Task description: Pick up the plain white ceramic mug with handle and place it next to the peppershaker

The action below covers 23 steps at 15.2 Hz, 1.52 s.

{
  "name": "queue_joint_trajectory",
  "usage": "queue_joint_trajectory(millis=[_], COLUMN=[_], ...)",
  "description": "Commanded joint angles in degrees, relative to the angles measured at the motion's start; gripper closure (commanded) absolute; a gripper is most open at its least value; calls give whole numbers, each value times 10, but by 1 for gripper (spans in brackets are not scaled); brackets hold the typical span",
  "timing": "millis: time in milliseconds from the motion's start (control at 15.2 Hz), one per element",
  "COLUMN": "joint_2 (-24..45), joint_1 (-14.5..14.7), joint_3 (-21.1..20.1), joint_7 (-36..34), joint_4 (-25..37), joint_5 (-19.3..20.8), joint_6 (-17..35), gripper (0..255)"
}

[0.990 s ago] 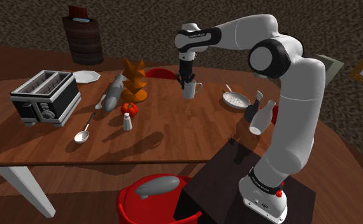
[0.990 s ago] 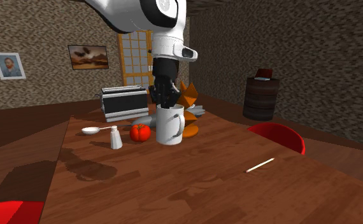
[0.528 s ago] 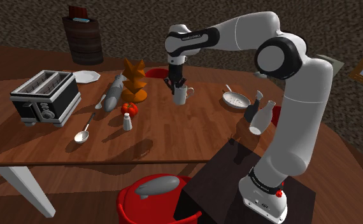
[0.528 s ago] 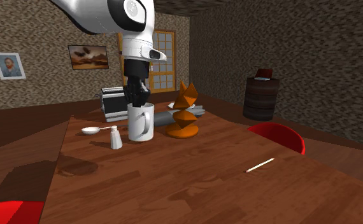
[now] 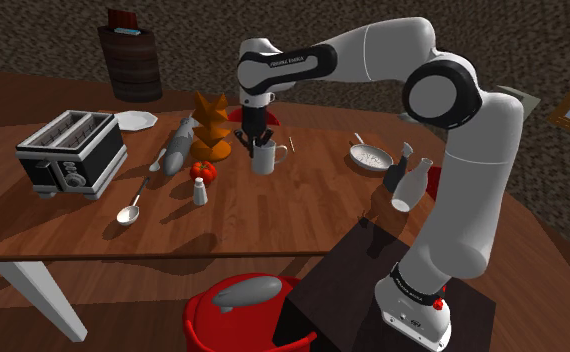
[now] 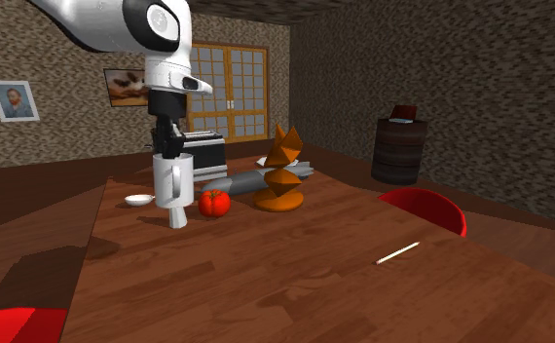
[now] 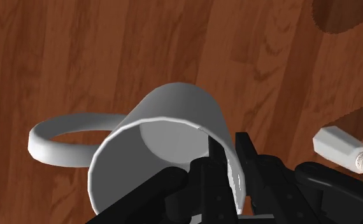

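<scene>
The white mug [image 5: 264, 158] hangs above the wooden table [image 5: 303, 205], its handle pointing to the shoulder view's right. My gripper [image 5: 255, 139] is shut on the mug's rim, one finger inside and one outside. In the wrist view the mug [image 7: 167, 130] lies under the gripper [image 7: 231, 167], and the small white pepper shaker [image 7: 347, 150] is just beyond it. In the shoulder view, the shaker [image 5: 200, 192] stands on the table nearer the front edge, left of the mug. In the second exterior view the mug [image 6: 173, 180] hangs in the gripper [image 6: 168, 148] in front of the shaker [image 6: 177, 217], partly covering it.
A tomato [image 5: 204, 171] sits right behind the shaker. An orange folded figure [image 5: 212, 128] and a grey fish-like thing [image 5: 178, 147] lie further back. A toaster [image 5: 71, 150] and spoon [image 5: 130, 205] are at the left; a pan [image 5: 371, 157] and bottle [image 5: 411, 177] at the right.
The arm has carried the mug to the shoulder view's left and a little toward the front edge, from mid-table to just beside the tomato and shaker. The grip has held throughout.
</scene>
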<state>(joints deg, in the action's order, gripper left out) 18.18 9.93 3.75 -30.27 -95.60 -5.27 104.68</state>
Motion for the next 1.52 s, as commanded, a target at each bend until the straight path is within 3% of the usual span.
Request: queue_joint_trajectory(millis=[0,1452], joint_2=[-1,71], joint_1=[9,8], joint_3=[-5,-8], joint_7=[-13,0], joint_4=[-9,-81], joint_5=[-1,-10], joint_6=[10,152], gripper=[255,255])
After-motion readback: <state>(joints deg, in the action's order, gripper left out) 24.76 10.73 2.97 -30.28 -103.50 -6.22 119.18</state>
